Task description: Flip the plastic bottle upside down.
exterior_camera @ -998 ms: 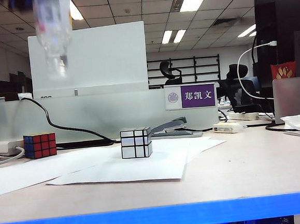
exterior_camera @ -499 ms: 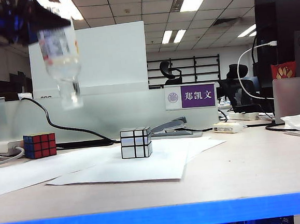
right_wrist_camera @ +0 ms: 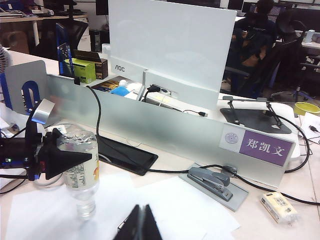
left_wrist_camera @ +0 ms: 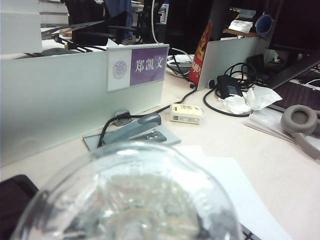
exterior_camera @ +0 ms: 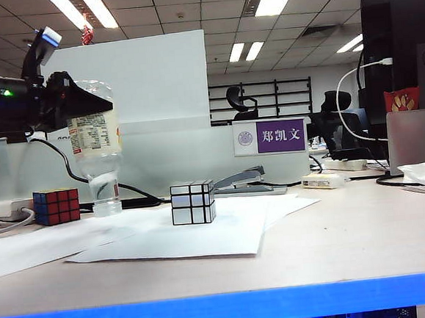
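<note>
The left pincer (exterior_camera: 83,106) clamps the inverted plastic bottle (exterior_camera: 95,142), cap just above paper (exterior_camera: 167,240); the right pincer (right_wrist_camera: 141,225) is together, near a mirror cube (exterior_camera: 192,202).

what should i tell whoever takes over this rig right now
Left end effector: shut on the clear slim plastic bottle, held by its label, left of the silver cube.
Right end effector: shut, empty, hovering above the white paper sheets.
Done: bottle is inverted, white cap down, at or just above the paper; contact unclear.
Left: confirm the cap is seated, release, check it stands, withdraw.
</note>
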Available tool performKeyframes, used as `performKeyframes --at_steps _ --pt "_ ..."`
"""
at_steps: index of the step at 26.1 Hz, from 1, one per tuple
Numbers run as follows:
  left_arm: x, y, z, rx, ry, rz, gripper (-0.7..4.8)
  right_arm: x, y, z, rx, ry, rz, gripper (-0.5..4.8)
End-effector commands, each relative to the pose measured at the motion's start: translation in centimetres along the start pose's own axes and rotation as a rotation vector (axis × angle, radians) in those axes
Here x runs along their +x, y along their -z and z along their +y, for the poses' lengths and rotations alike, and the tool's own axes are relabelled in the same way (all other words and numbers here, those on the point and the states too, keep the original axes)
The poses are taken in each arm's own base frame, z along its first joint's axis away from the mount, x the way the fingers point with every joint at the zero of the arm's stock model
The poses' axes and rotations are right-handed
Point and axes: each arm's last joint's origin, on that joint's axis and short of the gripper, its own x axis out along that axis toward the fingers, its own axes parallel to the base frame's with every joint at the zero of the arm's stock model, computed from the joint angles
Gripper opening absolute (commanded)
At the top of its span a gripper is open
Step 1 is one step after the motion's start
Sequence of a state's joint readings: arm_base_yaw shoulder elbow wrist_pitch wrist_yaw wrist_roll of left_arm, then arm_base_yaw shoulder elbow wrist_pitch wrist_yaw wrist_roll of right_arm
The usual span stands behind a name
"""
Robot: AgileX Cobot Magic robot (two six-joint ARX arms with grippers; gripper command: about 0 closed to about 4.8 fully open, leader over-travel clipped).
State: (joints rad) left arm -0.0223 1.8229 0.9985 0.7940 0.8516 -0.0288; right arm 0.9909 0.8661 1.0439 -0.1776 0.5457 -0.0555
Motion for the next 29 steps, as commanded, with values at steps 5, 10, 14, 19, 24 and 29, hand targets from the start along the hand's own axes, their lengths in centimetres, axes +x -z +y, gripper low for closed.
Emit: performKeyframes --at_steps 5,10,14,19,24,29 --pt "1.3 1.5 -0.2 0.048 0.024 0.010 -0.05 1.8 0.9 1.2 -0.027 -0.005 0.050 -0.09" --pt "1.4 2.2 -0.1 0.056 0.026 0.021 -0.05 2.3 1.7 1.6 -0.036 -0.014 0.109 -0.09" --pt "1.4 2.3 0.0 0.058 0.027 0.022 -0.05 2.2 2.5 1.9 -0.019 -0.131 0.179 -0.09" --pt "1.4 2.3 0.0 0.058 0.027 0.022 -0.05 2.0 3.9 2.0 -0.032 -0.190 0.319 -0.09" --pt "1.4 2.3 -0.1 0.056 0.031 0.022 -0.05 2.0 3.9 2.1 -0.020 -0.204 0.329 -0.09" --pt "1.4 2.3 -0.1 0.054 0.039 0.021 1.35 2.0 3.7 2.1 -0.008 -0.203 0.304 -0.09"
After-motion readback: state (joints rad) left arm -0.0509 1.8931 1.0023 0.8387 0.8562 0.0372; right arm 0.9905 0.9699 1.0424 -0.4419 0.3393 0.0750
